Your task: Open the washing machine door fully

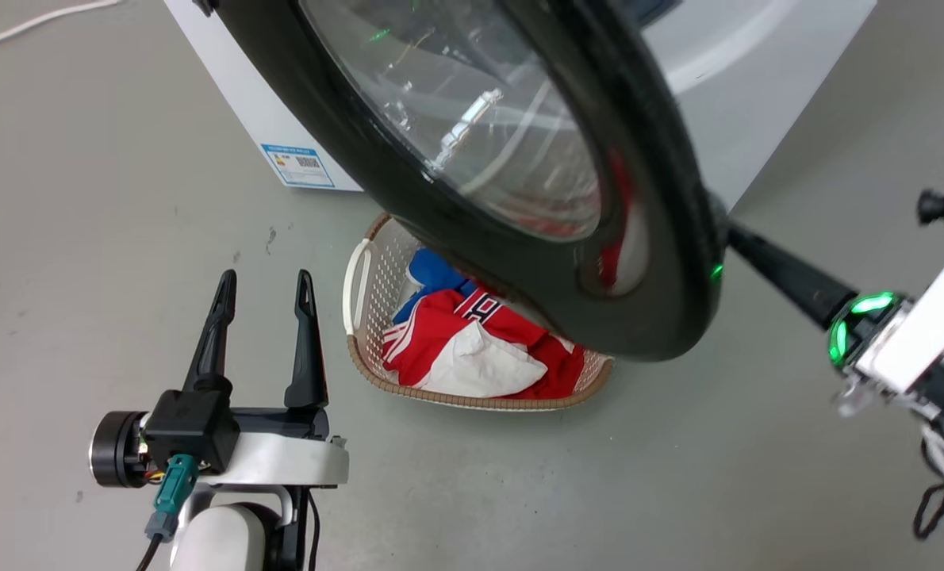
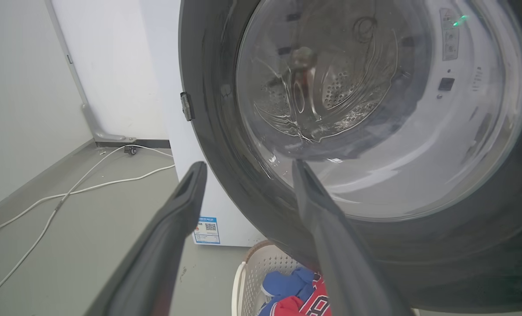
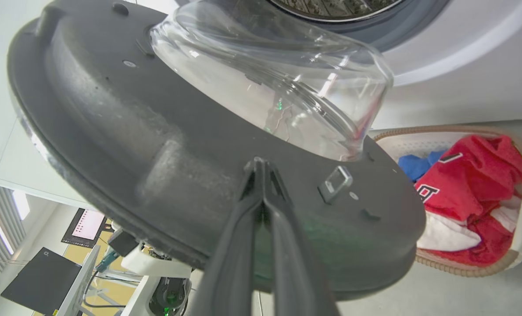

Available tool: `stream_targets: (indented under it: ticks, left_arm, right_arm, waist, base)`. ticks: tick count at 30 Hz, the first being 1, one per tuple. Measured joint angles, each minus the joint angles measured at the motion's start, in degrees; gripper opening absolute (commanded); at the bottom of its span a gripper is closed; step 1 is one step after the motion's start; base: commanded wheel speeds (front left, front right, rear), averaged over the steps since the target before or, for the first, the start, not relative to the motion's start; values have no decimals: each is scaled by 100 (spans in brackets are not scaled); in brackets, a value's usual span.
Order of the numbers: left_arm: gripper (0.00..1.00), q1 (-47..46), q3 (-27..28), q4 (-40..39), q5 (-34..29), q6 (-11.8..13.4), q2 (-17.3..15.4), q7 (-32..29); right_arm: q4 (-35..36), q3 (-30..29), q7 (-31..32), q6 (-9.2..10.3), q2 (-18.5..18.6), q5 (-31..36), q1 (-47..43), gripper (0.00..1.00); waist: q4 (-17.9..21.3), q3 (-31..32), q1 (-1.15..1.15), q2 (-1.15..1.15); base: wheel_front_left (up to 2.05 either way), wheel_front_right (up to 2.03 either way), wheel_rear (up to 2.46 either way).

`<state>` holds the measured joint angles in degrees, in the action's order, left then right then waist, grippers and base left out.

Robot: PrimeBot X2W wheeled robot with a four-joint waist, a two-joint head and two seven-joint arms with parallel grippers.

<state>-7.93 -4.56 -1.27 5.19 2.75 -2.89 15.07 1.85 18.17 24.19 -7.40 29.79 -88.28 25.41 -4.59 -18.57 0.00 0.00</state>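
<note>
The washing machine door (image 1: 662, 238), a big glossy black disc with a clear glass bowl, stands partly swung out from the white washing machine (image 1: 757, 103). My right gripper (image 3: 259, 161) is shut, its tips touching the door's grey inner face (image 3: 134, 131) just below the glass bowl (image 3: 269, 74) and left of a metal latch loop (image 3: 335, 182). From the head, its dark fingers (image 1: 789, 274) run behind the door's edge. My left gripper (image 1: 266, 279) hangs open and holds nothing, low on the left, short of the door's outer side (image 2: 208, 145).
A white wicker-rimmed basket (image 1: 357, 277) with red, white and blue clothes sits on the floor under the door. White cables (image 2: 68, 193) trail across the floor toward the wall on the left. A blue sticker (image 1: 297, 165) marks the machine's lower front.
</note>
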Motion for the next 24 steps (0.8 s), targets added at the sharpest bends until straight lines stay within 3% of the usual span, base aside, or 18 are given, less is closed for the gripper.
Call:
stream_targets:
  ticks: [9, 11, 24]
  left_arm:
    - [100, 153, 19, 70, -33, -23, -1, 0]
    - [100, 192, 13, 94, -34, -29, 0, 0]
    - [100, 314, 25, 123, -41, -47, 1, 0]
  right_arm:
    - [543, 637, -180, -1, -417, 65, -737, 0]
    - [686, 1072, -193, 0, -661, 118, -921, 0]
    - [564, 2280, -278, 0, -1299, 265, -1021, 0]
  waist:
    - [13, 292, 0, 0]
    - [-21, 403, 0, 0]
    - [-128, 563, 0, 0]
  base:
    - [0, 0, 0]
    - [0, 0, 0]
    - [0, 0, 0]
